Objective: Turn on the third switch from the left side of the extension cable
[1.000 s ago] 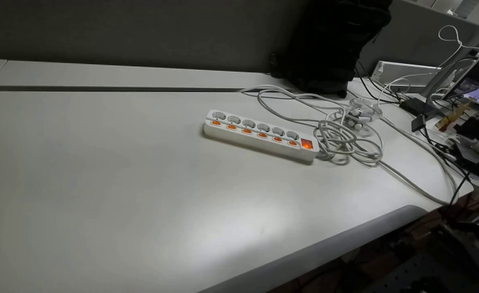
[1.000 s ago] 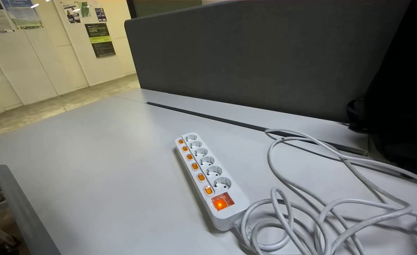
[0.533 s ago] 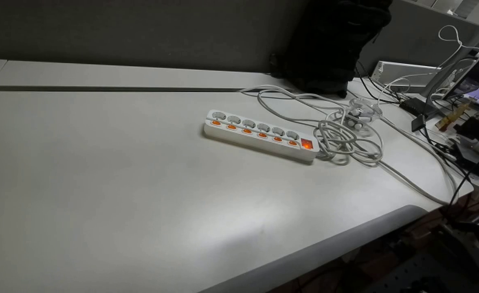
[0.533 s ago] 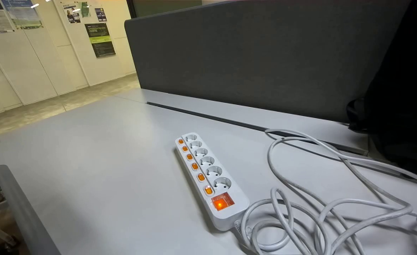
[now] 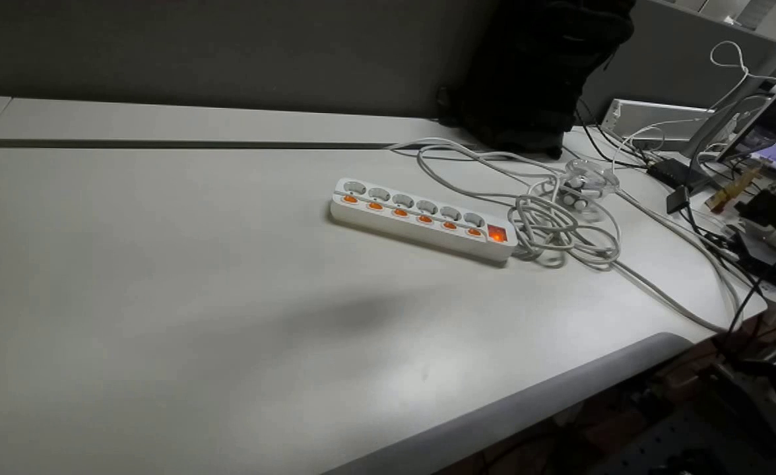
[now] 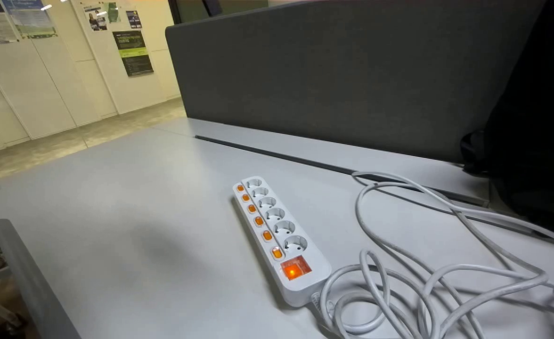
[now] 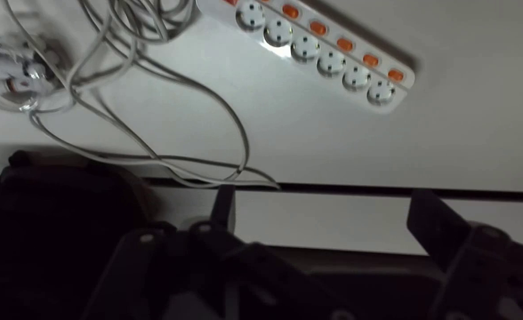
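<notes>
The extension cable is a white power strip (image 5: 421,231) lying on the white desk, with a row of sockets and orange switches and a lit red main switch (image 5: 497,233) at its cord end. It also shows in an exterior view (image 6: 300,254). The third switch from the left (image 5: 400,212) is orange; it also shows in an exterior view (image 6: 252,208) and in the wrist view (image 7: 344,44). My gripper (image 7: 321,200) is open and empty, apart from the strip, which lies toward the top of the wrist view. The gripper is not clearly seen in the exterior views.
Coiled grey cord (image 5: 546,218) lies beside the strip, with a clear plastic item (image 5: 589,178) near it. A black backpack (image 5: 526,72) stands against the dark partition (image 5: 229,53). A slot (image 5: 183,144) runs along the desk's back. Electronics and cables stand at the right.
A soft shadow on the desk has moved and darkened in front of the strip. A small dark shape has entered at an exterior view's top edge. The strip and cord have not moved.
</notes>
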You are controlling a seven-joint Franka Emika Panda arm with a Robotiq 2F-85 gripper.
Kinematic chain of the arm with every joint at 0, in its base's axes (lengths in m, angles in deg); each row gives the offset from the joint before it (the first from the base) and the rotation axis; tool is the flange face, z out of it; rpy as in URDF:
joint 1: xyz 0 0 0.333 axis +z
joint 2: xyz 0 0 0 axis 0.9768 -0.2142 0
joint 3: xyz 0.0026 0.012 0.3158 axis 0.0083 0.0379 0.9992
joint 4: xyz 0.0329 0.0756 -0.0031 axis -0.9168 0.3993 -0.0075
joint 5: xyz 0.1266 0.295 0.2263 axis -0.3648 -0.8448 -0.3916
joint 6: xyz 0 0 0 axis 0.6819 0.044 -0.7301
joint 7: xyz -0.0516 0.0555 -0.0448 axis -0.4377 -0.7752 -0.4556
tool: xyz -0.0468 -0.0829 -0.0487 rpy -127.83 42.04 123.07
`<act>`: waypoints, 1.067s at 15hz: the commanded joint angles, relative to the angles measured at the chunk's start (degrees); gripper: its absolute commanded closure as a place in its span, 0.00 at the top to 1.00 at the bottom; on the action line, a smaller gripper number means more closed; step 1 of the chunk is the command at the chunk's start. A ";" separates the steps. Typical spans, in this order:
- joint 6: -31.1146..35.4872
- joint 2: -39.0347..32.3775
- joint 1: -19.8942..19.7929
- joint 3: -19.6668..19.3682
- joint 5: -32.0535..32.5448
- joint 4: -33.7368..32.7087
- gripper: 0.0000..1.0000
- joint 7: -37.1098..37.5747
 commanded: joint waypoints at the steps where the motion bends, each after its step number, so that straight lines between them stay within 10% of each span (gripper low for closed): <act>1: 12.45 -4.22 0.34 1.80 6.61 1.59 1.00 11.54; 13: 14.20 -11.06 1.90 1.13 5.16 1.30 1.00 9.08; 16: 14.56 -15.14 2.74 1.11 1.08 0.92 0.72 5.61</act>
